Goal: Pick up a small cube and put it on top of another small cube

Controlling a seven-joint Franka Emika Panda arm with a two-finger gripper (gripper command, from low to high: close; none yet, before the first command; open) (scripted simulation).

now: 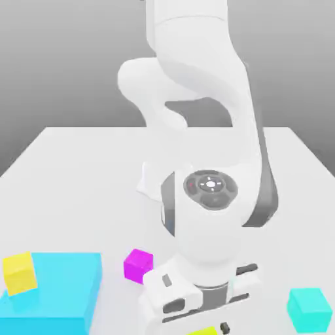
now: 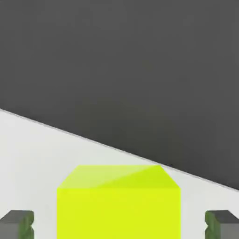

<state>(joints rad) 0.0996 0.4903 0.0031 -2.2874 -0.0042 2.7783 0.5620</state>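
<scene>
The lemon-yellow small cube [image 2: 118, 205] sits on the white table between my fingertips [image 2: 17, 225], with a clear gap on each side. My gripper [image 2: 119, 225] is open and straddles the cube without touching it. In the exterior view the same cube [image 1: 205, 331] peeks out under the hand at the bottom edge. The teal cube [image 1: 309, 309] rests on the table at the exterior view's right, a short way from the hand.
A magenta cube [image 1: 138, 265] lies just to the exterior view's left of the hand. A golden-yellow cube [image 1: 19, 273] sits on a large flat cyan block [image 1: 59, 294] at the exterior view's far left. The table edge [image 2: 116, 149] runs close behind the lemon-yellow cube.
</scene>
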